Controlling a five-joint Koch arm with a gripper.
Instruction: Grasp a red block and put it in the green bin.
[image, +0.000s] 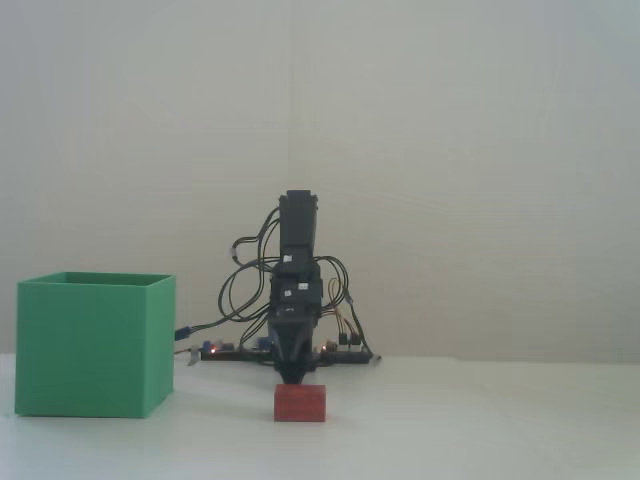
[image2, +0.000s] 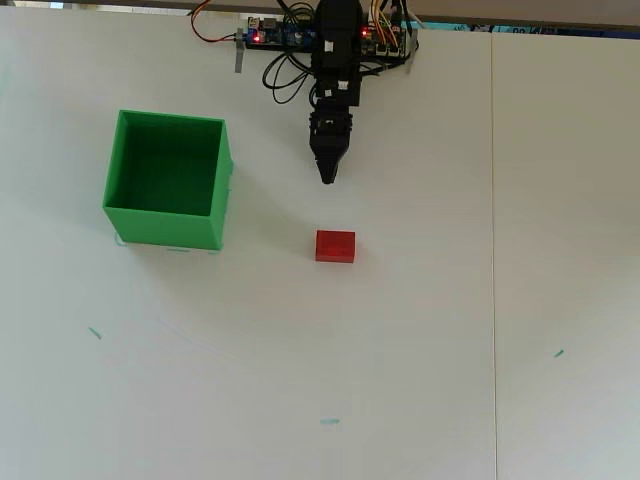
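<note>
— One gap is all we have to close. In the overhead view the end effector (image2: 327, 178) points straight down the picture, toward the near side of the bench (image2: 430, 350), and the red block (image2: 335, 246) lies just beyond its tip, clear of it and a shade to the right of the line it points along.

— Agreed. We read the block's long side as running left to right in that view, so it lies across the arm's line of reach. The short sides face left and right.

— And the fixed view? There we see the tip (image: 291, 378) sitting right above the block (image: 300, 403), but that camera looks straight along the arm, so the two overlap without touching.

— Right, we trust the overhead for the distance. Can we say how the jaws stand?

— We cannot tell. From both cameras the tip tapers to a single dark point, and no second finger shows apart from it.

— Then our guess for the coming move: reach forward and slightly right, come down over the block.

— And the green bin (image2: 166, 180)?

— Well off to the left of both block and arm in the overhead view, open top up, nothing in it that we can see. The block stands on the bare bench, not yet taken.
</note>
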